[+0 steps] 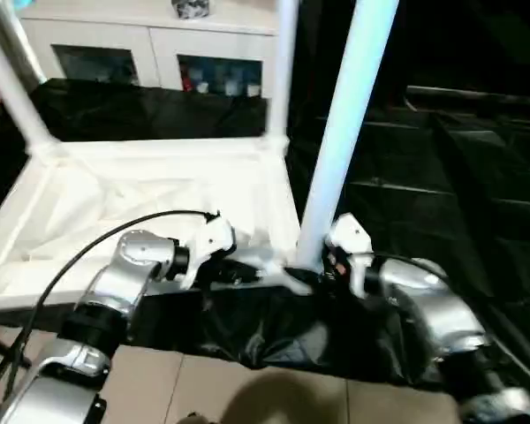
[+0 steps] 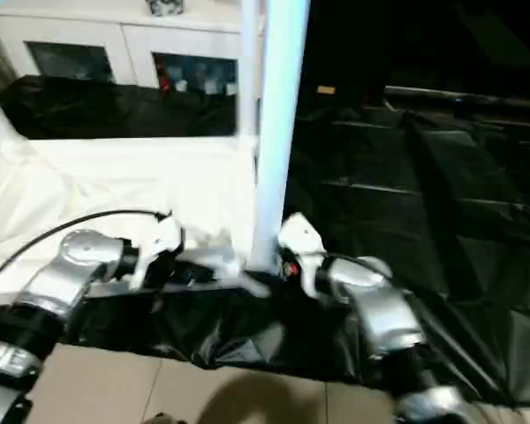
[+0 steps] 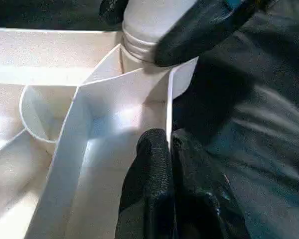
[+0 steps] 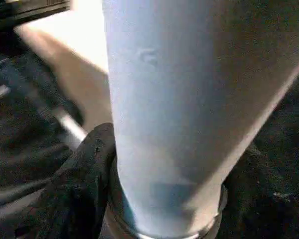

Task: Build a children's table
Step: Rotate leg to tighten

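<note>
Your white plastic rectangular table top (image 1: 141, 190) lies upside down, ribbed underside up, on crumpled black sheeting (image 1: 424, 203) that covers the surface under it and spreads out to the right. Beyond it stands a white cabinet with glass doors (image 1: 150, 53).

Three white tapered tube legs show in the head views. One rises tilted from the far left corner of the top (image 1: 13, 88). One stands upright at the far right corner (image 1: 284, 66). The third, the nearest and largest in view (image 1: 340, 132), stands at the near right corner of the top, leaning slightly to the right.

Your left end effector (image 3: 169, 164) is at that near right corner. Its two black fingers (image 3: 149, 169) are pressed together on the thin white side wall of the top, one finger on each face, just beside the round corner socket (image 3: 45, 119). The left wrist view also shows the ridged lower end of the near leg (image 3: 144, 30) sitting at the socket mouth.

Your right end effector (image 1: 322, 261) is at the base of the near leg. The wrist view shows one black finger (image 4: 87, 169) lying against the tube's lower end; its fingers stand on either side of the tube, clasped on it. A black cable (image 1: 88, 256) arcs over your left silver forearm (image 1: 115, 291).
</note>
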You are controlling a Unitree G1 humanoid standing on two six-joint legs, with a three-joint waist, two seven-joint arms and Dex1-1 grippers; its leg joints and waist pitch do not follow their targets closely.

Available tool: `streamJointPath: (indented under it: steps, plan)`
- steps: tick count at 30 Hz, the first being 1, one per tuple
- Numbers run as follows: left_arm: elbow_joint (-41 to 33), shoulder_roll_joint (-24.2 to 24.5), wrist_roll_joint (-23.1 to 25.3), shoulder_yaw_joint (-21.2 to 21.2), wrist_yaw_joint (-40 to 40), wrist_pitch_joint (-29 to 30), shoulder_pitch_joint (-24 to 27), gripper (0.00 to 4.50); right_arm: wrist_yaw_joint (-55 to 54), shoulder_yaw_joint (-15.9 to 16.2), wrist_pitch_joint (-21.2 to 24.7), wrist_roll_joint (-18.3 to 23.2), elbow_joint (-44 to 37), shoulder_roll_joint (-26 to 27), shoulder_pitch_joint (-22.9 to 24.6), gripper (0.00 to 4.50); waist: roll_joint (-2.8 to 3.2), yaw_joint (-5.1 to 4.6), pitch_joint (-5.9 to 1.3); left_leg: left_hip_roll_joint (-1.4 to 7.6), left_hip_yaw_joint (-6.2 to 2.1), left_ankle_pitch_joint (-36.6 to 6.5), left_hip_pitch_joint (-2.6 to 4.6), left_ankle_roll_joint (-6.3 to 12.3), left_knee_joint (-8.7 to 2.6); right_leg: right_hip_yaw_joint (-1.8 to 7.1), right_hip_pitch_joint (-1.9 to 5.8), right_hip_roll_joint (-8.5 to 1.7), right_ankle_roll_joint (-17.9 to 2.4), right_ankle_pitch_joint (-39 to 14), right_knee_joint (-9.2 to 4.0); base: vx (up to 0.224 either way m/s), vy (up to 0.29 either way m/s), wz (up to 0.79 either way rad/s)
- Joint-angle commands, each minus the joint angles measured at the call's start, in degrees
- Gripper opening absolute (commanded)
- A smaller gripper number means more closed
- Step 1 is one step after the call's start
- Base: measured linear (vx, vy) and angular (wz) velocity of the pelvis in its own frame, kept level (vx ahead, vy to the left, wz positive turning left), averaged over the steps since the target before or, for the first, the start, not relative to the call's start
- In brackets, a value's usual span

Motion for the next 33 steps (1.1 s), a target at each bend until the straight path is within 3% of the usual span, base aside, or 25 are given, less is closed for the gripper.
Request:
streamJointPath:
  steps: [1,4,11,12,14,16,17,19,22,26,28,31,33]
  plan:
    - [-1.39,-3.44,0.36,-0.23,4.31,1.49,-1.14,0.0,-6.16,1.88,0.79,-1.56,3.3,4.1,-0.61,2.66,0.13,-0.17,-3.25,1.09,-0.46,-16.58,0.9,-1.69,-4.07,2.17,1.97,-3.89,-9.53,-17.8,-4.91,0.0,0.0,0.0]
    - [-1.78,-5.79,1.25,-0.48,8.31,3.07,-1.21,0.0,-14.09,0.49,1.27,-2.36,6.16,8.14,-1.83,2.66,-0.21,-0.75,-3.39,0.99,-0.37,-15.8,0.8,-1.55,-3.99,2.26,2.05,-3.76,-9.87,-15.57,-4.8,0.0,0.0,0.0]
    - [-2.34,-10.42,2.28,-0.95,14.67,4.98,-1.85,0.0,-20.48,-0.16,-2.27,-3.39,12.07,15.26,-5.01,2.66,0.38,-0.96,-3.44,0.99,-0.4,-16.31,0.83,-1.47,-4.05,2.27,2.02,-3.76,-9.8,-14.19,-4.88,0.0,0.0,0.0]
    - [-2.42,-10.41,2.2,-0.95,14.43,4.95,-1.87,0.0,-20.33,-0.3,-2.36,-3.19,12.0,15.3,-5.03,3.22,0.2,-0.98,-3.44,0.88,-0.39,-16.22,0.75,-1.27,-4.04,2.23,2.18,-3.67,-9.87,-13.7,-4.82,0.0,0.0,0.0]
    - [-2.75,-10.13,1.92,-0.95,13.27,4.63,-1.92,0.0,-18.88,-1.43,-2.29,-1.59,11.63,15.26,-5.11,3.36,0.39,-0.98,-3.39,0.93,-0.4,-16.5,0.78,-1.07,-4.09,2.24,2.16,-3.69,-9.89,-13.65,-4.87,0.0,0.0,0.0]
    - [-3.28,-9.17,1.41,-0.96,11.29,4.05,-1.5,0.0,-16.18,-1.24,-2.36,-1.28,10.7,13.93,-4.93,3.46,0.84,-0.99,-3.44,0.93,-0.46,-16.94,0.79,-1.04,-4.09,2.24,2.21,-3.64,-10.17,-12.93,-4.78,0.0,0.0,0.0]
    - [-3.41,-8.66,1.27,-1.05,10.31,3.16,-1.29,0.0,-15.51,-0.86,-2.67,-1.71,10.53,13.16,-4.91,3.71,0.64,-1.07,-3.44,0.98,-0.43,-16.93,0.78,-1.04,-4.12,2.22,2.23,-3.6,-10.37,-12.34,-4.81,0.0,0.0,0.0]
    - [-3.61,-8.14,1.04,-1.04,9.22,2.7,-0.98,0.0,-14.37,-0.53,-3.05,-2.07,10.49,12.19,-4.87,3.71,0.9,-1.07,-3.5,0.96,-0.45,-16.61,0.78,-1.02,-4.08,2.23,2.31,-3.63,-10.76,-11.3,-4.67,0.0,0.0,0.0]
    - [-4.11,-6.22,-0.03,-0.84,5.42,1.95,-0.29,0.0,-7.91,0.04,-3.33,-1.26,8.57,8.45,-4.3,3.71,0.6,-1.14,-3.59,0.86,-0.31,-15.64,0.61,-0.29,-3.89,2.21,2.68,-3.52,-11.41,-8.97,-4.54,0.0,0.0,0.0]
    - [-3.49,-3.57,0.23,-1.15,1.81,-0.46,-0.02,0.0,1.69,0.73,-3.73,0.69,4.89,3.81,-2.96,3.71,0.66,-0.95,-3.68,0.95,-0.25,-13.77,0.5,1.16,-3.66,2.16,2.92,-3.5,-12.62,-5.84,-4.28,0.0,0.0,0.0]
    - [-3.13,-2.17,-0.01,-1.06,-0.39,-1.3,-0.02,0.0,7.64,1.7,-4.32,1.56,3.14,0.81,-1.83,3.71,0.85,-0.82,-3.61,1.01,-0.2,-13.94,0.61,1.31,-3.64,2.14,2.8,-3.59,-13.04,-6.37,-4.33,0.0,0.0,0.0]
    - [-4.09,-0.15,-1.48,-1.07,-5.41,-1.85,0.31,0.0,14.8,2.51,-4.51,3.02,1.21,-2.93,-0.56,3.71,0.49,-0.36,-3.47,1.15,-0.17,-14.71,0.63,1.44,-3.72,2.08,2.79,-3.61,-13.05,-8.35,-4.4,0.0,0.0,0.0]
    - [-4.54,0.51,-2.12,-0.99,-7.1,-1.58,0.46,0.0,16.97,2.84,-4.58,3.33,0.61,-4.13,-0.24,3.71,0.64,-0.1,-3.45,1.27,-0.09,-15.15,0.76,1.44,-3.71,2.06,2.62,-3.58,-13.04,-9.62,-4.42,0.0,0.0,0.0]
